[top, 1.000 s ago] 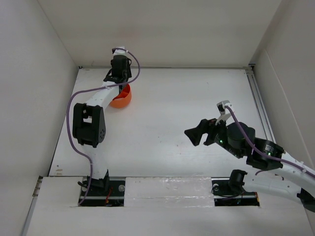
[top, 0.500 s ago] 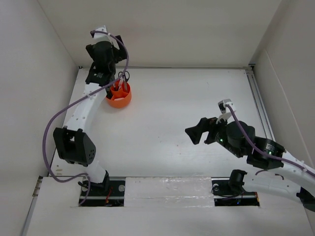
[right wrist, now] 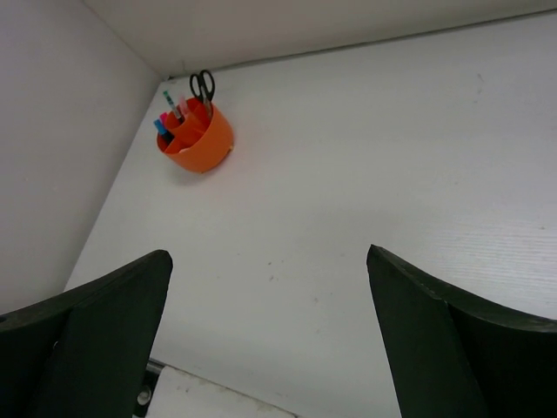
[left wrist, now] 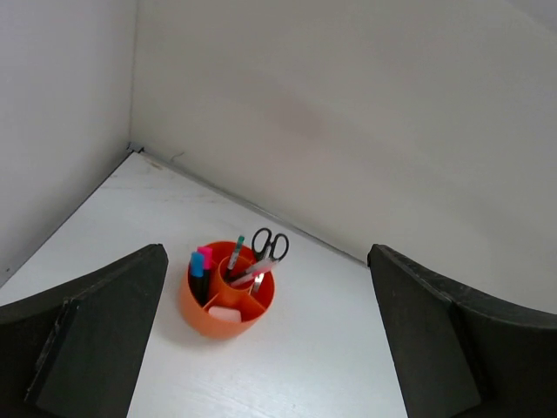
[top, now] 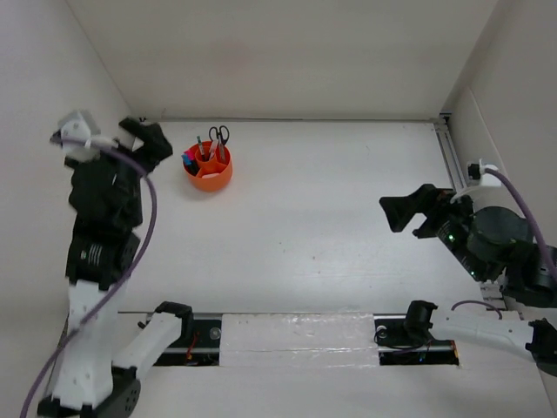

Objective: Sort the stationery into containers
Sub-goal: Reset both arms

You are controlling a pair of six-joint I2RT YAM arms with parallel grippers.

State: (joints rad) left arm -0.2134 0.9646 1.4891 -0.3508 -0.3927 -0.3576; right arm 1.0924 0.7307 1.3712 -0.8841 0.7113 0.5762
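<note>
The orange organiser (top: 209, 178) stands at the back left of the table, also seen in the left wrist view (left wrist: 202, 318) and the right wrist view (right wrist: 202, 146). In it stand black-handled scissors (left wrist: 270, 245), blue-capped (left wrist: 196, 264) and pink-capped (left wrist: 206, 256) highlighters, and pens (left wrist: 235, 255). A white eraser (left wrist: 224, 314) lies in a front compartment. My left gripper (top: 146, 139) is open and empty, raised to the left of the organiser and apart from it (left wrist: 266, 253). My right gripper (top: 400, 219) is open and empty at the right, high over bare table (right wrist: 269, 255).
White walls close the table on the left, back and right. A metal rail (top: 453, 165) runs along the right edge. The arm bases (top: 178, 331) sit on the front strip.
The left gripper has come off the organiser, swung back toward the left wall and opened wide. The right arm has drawn back to the right.
</note>
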